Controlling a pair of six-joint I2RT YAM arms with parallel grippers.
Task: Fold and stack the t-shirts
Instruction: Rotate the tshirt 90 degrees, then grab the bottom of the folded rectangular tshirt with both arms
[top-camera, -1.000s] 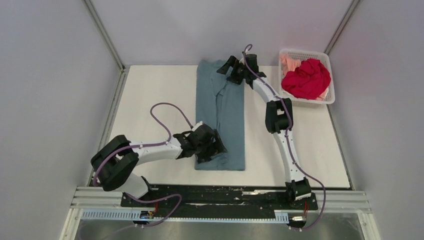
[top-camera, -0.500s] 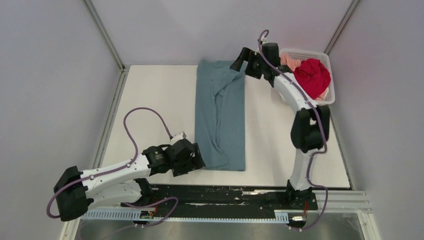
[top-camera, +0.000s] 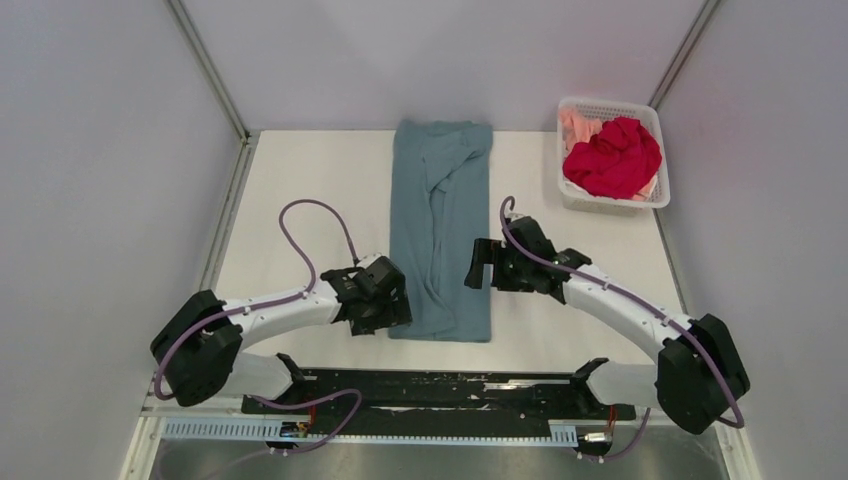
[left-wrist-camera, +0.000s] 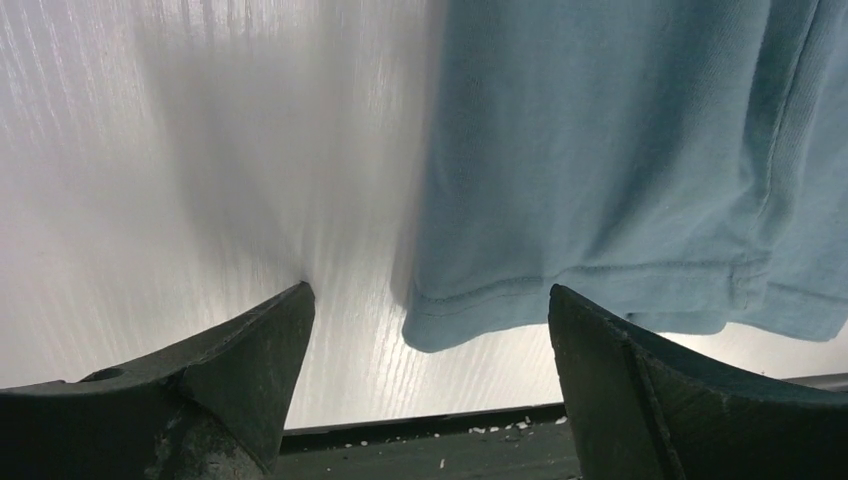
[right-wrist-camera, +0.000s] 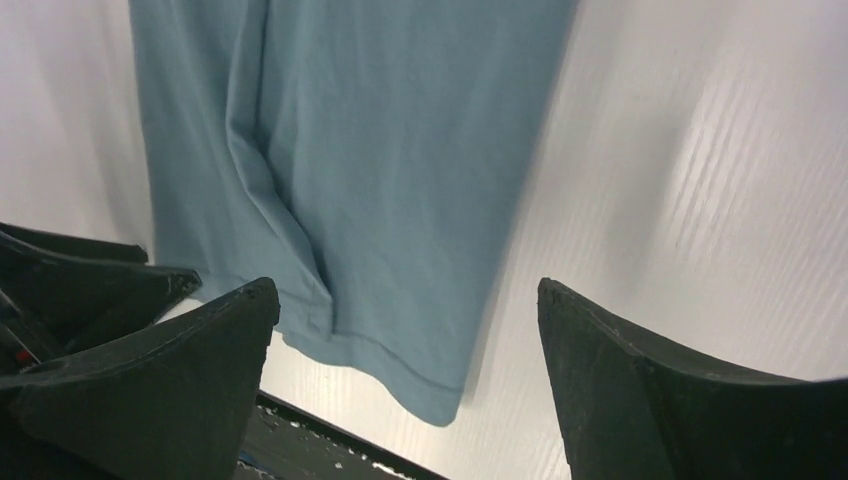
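The teal t-shirt (top-camera: 440, 215) is laid lengthwise on the bench (top-camera: 300, 190). Left jaws and right jaws are spread wide, empty, flanking its near hem (top-camera: 440, 333); both corners should be pinched level.

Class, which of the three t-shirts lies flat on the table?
The teal-blue t-shirt; the red t-shirt and the pink t-shirt sit crumpled in the white basket.

teal t-shirt (top-camera: 440, 230) folded lengthwise, red t-shirt (top-camera: 612, 158) crumpled atop peach t-shirt (top-camera: 575, 125)
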